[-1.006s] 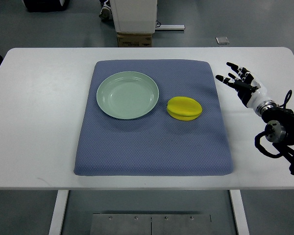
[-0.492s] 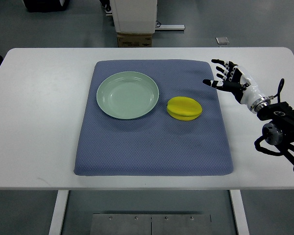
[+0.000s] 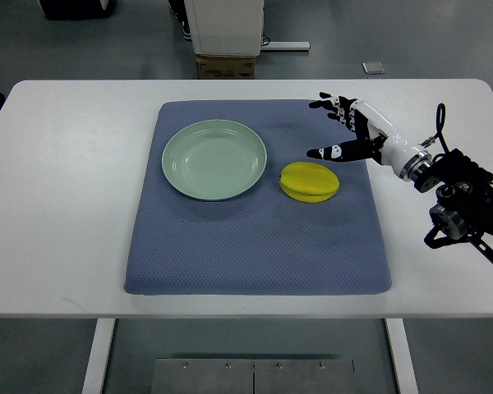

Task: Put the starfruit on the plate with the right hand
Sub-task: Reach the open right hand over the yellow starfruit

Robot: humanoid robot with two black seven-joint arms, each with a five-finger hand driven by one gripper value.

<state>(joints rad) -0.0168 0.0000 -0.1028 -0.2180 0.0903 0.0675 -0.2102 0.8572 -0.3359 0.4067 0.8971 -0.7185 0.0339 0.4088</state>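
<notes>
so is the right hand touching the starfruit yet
Apart. The top view shows the right hand open, fingers spread, above and right of the starfruit, with a strip of blue mat visible between its thumb tip and the fruit.

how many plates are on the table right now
1. The single green plate sits empty on the left part of the blue mat, with the yellow starfruit beside it to the right. Nothing on the table could hide another plate.
</notes>
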